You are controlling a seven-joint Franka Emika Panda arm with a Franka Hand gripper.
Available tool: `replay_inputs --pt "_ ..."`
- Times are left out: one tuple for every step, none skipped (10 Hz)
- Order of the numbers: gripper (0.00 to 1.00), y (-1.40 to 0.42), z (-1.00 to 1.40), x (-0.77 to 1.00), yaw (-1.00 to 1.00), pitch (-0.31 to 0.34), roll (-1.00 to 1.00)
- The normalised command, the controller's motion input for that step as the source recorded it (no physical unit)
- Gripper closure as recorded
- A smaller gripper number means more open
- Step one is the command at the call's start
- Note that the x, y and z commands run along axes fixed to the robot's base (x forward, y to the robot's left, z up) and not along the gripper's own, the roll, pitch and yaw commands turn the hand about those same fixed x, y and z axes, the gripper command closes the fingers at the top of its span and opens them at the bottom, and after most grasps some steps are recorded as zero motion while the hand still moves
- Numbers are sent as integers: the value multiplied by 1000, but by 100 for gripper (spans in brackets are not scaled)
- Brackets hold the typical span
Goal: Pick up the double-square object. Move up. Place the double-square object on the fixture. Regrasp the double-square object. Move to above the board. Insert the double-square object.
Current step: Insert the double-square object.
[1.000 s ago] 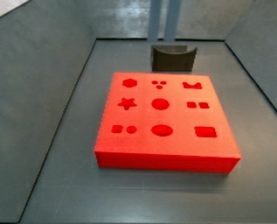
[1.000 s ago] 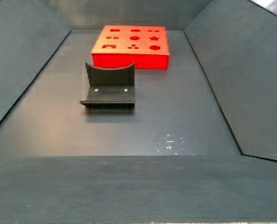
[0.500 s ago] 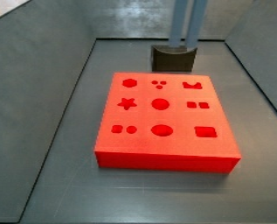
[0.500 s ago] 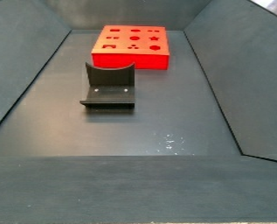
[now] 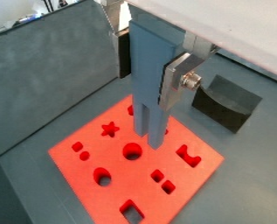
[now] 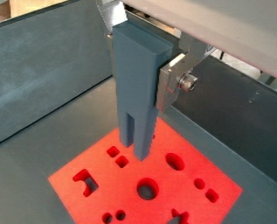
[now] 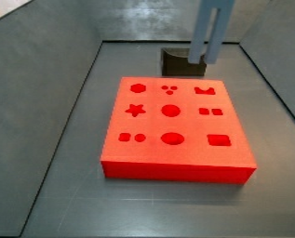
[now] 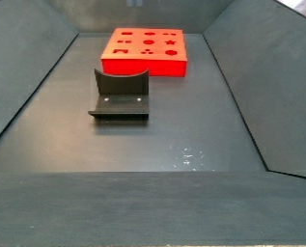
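Board (image 5: pixel 135 162): big red slab with shape holes; lies flat under the bar
Bar (image 6: pixel 135 87): long, pale blue; hangs upright above the board
Fingers (image 5: pixel 179 80): pinch the bar's side
Tip: keep it straight; line up with the two small squares

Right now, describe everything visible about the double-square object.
The double-square object is a slim, long, pale blue-grey bar with a matte, plastic-like look. It hangs upright, clamped in the claw by a silver finger plate. In a wrist view its lower end is split by a slot. It hovers above the board, clear of it and of the fixture.
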Motion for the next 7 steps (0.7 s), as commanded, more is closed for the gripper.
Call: replay_inputs --pt "100 -80 -163 1000 0 10 50" --pt "100 -146 -220 1000 0 0 0" --pt "100 -123 -260 1000 0 0 0" --pt "100 0 -357 1000 0 0 0" --pt "100 26 -420 1000 0 26 3" --pt "100 74 -340 1000 40 69 91" --pt "100 0 -300 1000 71 66 191"
